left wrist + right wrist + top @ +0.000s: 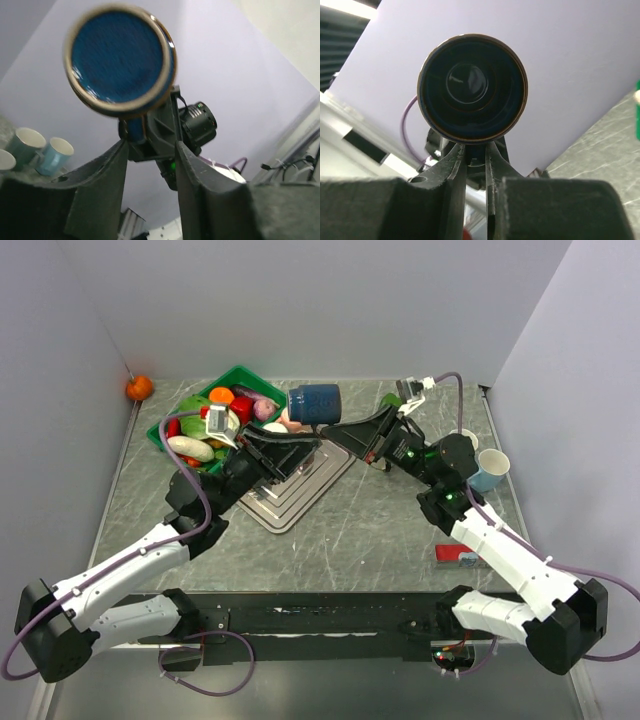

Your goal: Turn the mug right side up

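Orange (pixel 139 387): far left corner of the surface, against the wall, well apart from the work.
Basket (pixel 243 371): green, at the far edge left of the middle, heaped with toy vegetables. The left arm crosses its near side and hides some of them.
Left gripper (pixel 150 150): fingers spread with a clear gap. They flank the mug's handle and the tip of the other gripper but clamp nothing that shows. I judge it stands by to steady or take the mug.
Mug (pixel 315 403): dark blue, in the air above the far middle of the surface, just right of the basket. It lies on its side, base toward the left wrist camera and mouth toward the right one, so it is neither inverted nor upright. The turn looks about half made.
Tray (pixel 300 490): grey, stepped, mid-surface below both grippers. It is a likely place to set the mug down. The arms cover its far corner.
Right gripper (pixel 475 152): fingers pressed almost together, pinching the handle. Held there, a roll of the wrist would tip the mouth up.
Cups (pixel 492 468): right edge, upright, well clear.
Red thing (pixel 455 555): near right, partly under the right arm; I cannot tell what it is.
Hard to make out: whether the left pads touch the handle. From above, both tips merge into black under the mug.
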Tool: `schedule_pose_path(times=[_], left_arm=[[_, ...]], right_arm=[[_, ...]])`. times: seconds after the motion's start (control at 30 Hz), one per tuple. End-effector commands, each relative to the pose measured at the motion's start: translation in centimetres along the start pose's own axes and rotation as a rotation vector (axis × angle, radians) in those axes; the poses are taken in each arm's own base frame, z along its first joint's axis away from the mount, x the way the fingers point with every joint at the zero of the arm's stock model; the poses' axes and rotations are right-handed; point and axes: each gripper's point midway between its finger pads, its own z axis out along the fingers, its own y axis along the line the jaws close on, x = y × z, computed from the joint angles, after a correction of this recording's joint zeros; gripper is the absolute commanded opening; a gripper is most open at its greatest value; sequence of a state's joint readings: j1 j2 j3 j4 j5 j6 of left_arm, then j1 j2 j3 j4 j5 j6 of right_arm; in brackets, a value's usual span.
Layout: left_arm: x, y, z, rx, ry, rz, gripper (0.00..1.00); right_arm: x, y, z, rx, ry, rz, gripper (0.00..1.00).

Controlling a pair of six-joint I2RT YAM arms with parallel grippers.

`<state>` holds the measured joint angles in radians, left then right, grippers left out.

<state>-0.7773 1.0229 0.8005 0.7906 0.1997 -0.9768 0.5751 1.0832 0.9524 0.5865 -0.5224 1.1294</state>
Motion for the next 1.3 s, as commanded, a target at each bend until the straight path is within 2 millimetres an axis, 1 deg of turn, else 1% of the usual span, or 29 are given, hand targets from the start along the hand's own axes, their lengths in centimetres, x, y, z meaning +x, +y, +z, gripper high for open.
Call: schedule_pose_path(times=[0.0, 0.07, 0.1, 0.13, 0.17, 0.2, 0.23, 0.27, 0.3, 0.33, 0.37, 0.4, 0.43, 0.5, 0.57, 0.6, 0.63, 0.7, 0.73, 0.8, 0.83, 0.9, 0.93, 1.0, 1.03, 1.07, 1.1, 1.13, 1.27], left_arm=[[1.2, -1.7, -0.5, 0.060, 0.072, 0.027, 0.58], [1.2, -1.4, -0.5, 0.041, 0.067, 0.032, 0.67], [1.3, -0.9, -0.6, 0.018, 0.073, 0.032, 0.79], [1.4, -0.5, -0.6, -0.001, 0.072, 0.041, 0.83], [1.1, -0.1, -0.6, -0.028, 0.062, 0.048, 0.87], [1.5, 0.8, -0.9, -0.072, 0.080, 0.047, 0.94], [1.5, 1.6, -1.1, -0.113, 0.083, 0.066, 0.97], [0.9, 2.1, -1.3, -0.156, 0.060, 0.080, 0.99], [0.8, 2.9, -1.6, -0.201, 0.055, 0.094, 0.97], [1.6, 4.9, -2.5, -0.299, 0.096, 0.112, 0.96], [1.1, 5.2, -2.9, -0.336, 0.089, 0.128, 0.96], [0.7, 6.3, -3.5, -0.406, 0.075, 0.146, 0.96], [1.2, 7.7, -4.5, -0.480, 0.105, 0.164, 0.96], [0.4, 9.0, -5.7, -0.569, 0.074, 0.196, 0.96], [0.4, 10.2, -7.1, -0.642, 0.078, 0.211, 0.96], [0.1, 10.7, -7.6, -0.678, 0.062, 0.225, 0.96], [0.1, 11.2, -8.0, -0.704, 0.061, 0.229, 0.96], [0.3, 12.2, -9.0, -0.764, 0.076, 0.239, 0.96], [0.0, 12.4, -9.2, -0.787, 0.062, 0.246, 0.96], [0.3, 13.4, -10.1, -0.842, 0.077, 0.254, 0.96], [0.0, 13.7, -10.4, -0.868, 0.066, 0.262, 0.96], [0.2, 14.4, -11.0, -0.910, 0.077, 0.267, 0.96], [0.1, 14.6, -11.1, -0.928, 0.076, 0.273, 0.96], [0.2, 15.5, -11.8, -0.980, 0.081, 0.281, 0.96], [0.2, 15.7, -12.0, -0.996, 0.082, 0.285, 0.96], [0.1, 16.2, -12.2, -1.023, 0.081, 0.292, 0.96], [0.2, 16.4, -12.5, -1.037, 0.086, 0.292, 0.96], [0.4, 16.7, -12.8, -1.059, 0.097, 0.297, 0.96], [0.8, 17.9, -13.9, -1.130, 0.121, 0.311, 0.96]], right_arm=[[-3.7, 2.7, -0.5, -0.020, -0.170, -0.140, 0.00], [-4.1, 2.7, -0.9, -0.005, -0.189, -0.178, 0.00], [-4.0, 2.2, -1.0, 0.024, -0.185, -0.181, 0.00], [-4.0, 1.8, -1.2, 0.049, -0.186, -0.192, 0.00], [-4.2, 2.0, -1.5, 0.068, -0.191, -0.235, 0.00], [-4.6, 1.4, -1.7, 0.112, -0.204, -0.251, 0.00], [-3.9, -0.4, -2.2, 0.196, -0.164, -0.244, 0.00], [-4.2, -0.3, -2.5, 0.230, -0.155, -0.307, 0.00], [-4.9, -1.1, -3.0, 0.298, -0.178, -0.341, 0.00], [-4.3, -2.9, -4.1, 0.404, -0.121, -0.389, 0.00], [-4.4, -3.9, -4.8, 0.467, -0.109, -0.407, 0.00], [-4.6, -5.5, -5.9, 0.567, -0.108, -0.425, 0.00], [-4.1, -7.1, -7.2, 0.648, -0.062, -0.464, 0.00], [-3.6, -8.9, -8.7, 0.730, -0.033, -0.490, 0.00], [-2.7, -11.7, -10.6, 0.836, 0.012, -0.516, 0.00], [-2.4, -12.5, -11.0, 0.867, 0.025, -0.517, 0.00], [-1.6, -14.0, -11.7, 0.904, 0.057, -0.524, 0.00], [-1.2, -15.4, -12.3, 0.943, 0.066, -0.529, 0.00], [-0.8, -16.8, -12.9, 0.989, 0.084, -0.541, 0.00], [-0.3, -18.0, -13.2, 1.024, 0.104, -0.553, 0.00], [0.3, -19.3, -13.5, 1.055, 0.136, -0.563, 0.00], [0.6, -20.6, -13.7, 1.094, 0.143, -0.585, 0.00], [1.3, -22.0, -13.9, 1.129, 0.174, -0.587, 0.00], [2.0, -23.2, -13.8, 1.175, 0.197, -0.613, 0.00], [2.8, -24.3, -13.8, 1.206, 0.232, -0.630, 0.00], [3.4, -24.9, -13.6, 1.220, 0.254, -0.646, 0.00], [3.5, -25.4, -13.7, 1.250, 0.256, -0.662, 0.00], [4.0, -26.6, -13.9, 1.291, 0.286, -0.667, 0.00], [5.1, -28.8, -14.1, 1.369, 0.349, -0.708, 0.00]])
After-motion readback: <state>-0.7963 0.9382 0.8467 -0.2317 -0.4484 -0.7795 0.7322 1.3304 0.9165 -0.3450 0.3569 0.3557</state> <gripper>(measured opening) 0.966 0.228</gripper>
